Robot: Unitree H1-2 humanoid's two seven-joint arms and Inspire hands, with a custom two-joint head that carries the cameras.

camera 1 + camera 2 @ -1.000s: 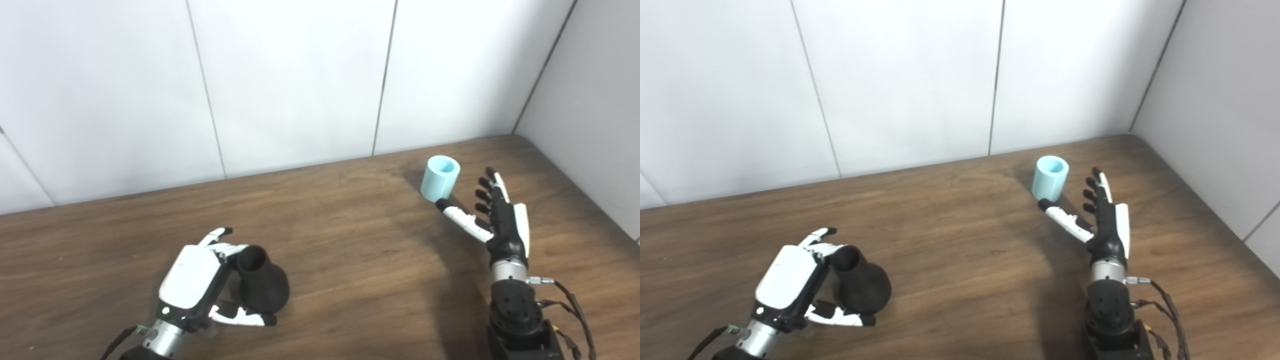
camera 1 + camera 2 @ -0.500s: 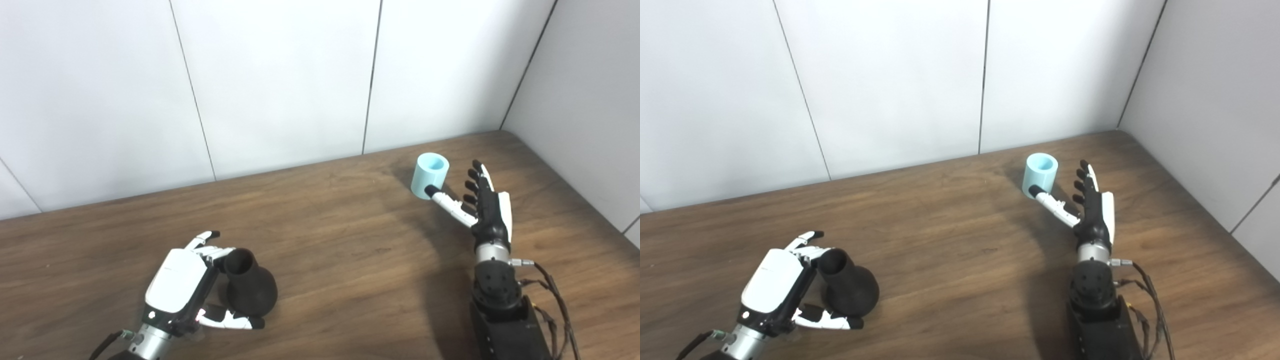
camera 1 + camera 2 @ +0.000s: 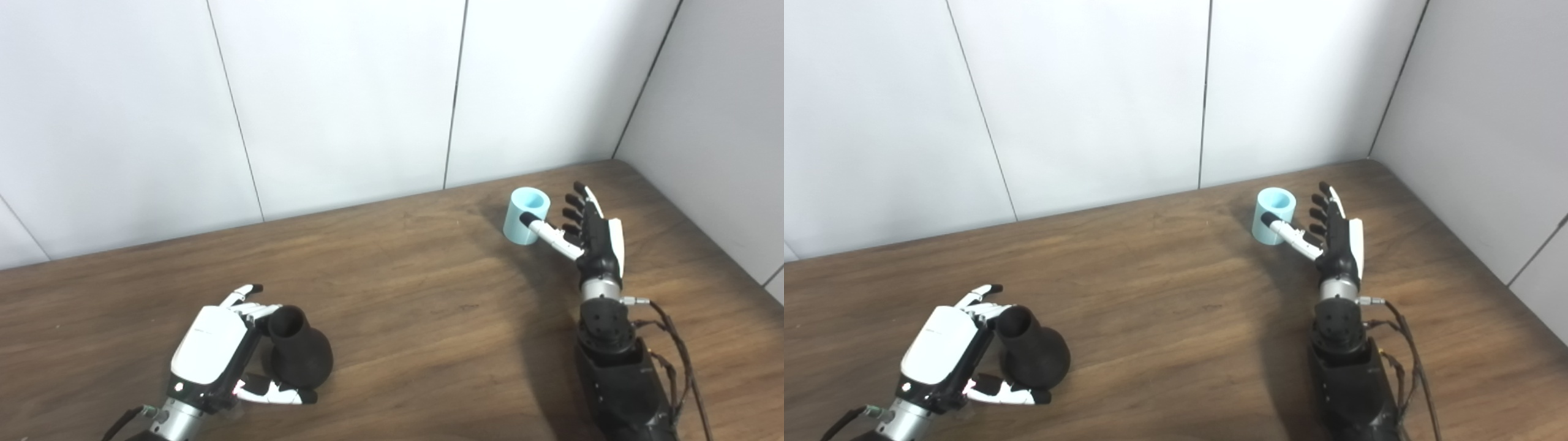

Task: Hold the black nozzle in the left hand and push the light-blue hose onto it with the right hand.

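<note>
reaching farther, right robot hand (image 3: pixel 589 229) spreads open beside light-blue hose (image 3: pixel 526 215); left robot hand (image 3: pixel 228 350) grips black nozzle (image 3: pixel 298 356).

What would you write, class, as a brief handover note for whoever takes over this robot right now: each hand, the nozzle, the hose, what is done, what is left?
Left hand: cupped around the black nozzle, which stands on the table; a firm grip cannot be confirmed.
Right hand: open beside the light-blue hose, thumb in front of it, fingers apart, not closed on it.
Done: both hands are at their parts.
Left: grasp and lift both, bring them together, push the hose onto the nozzle.
</note>
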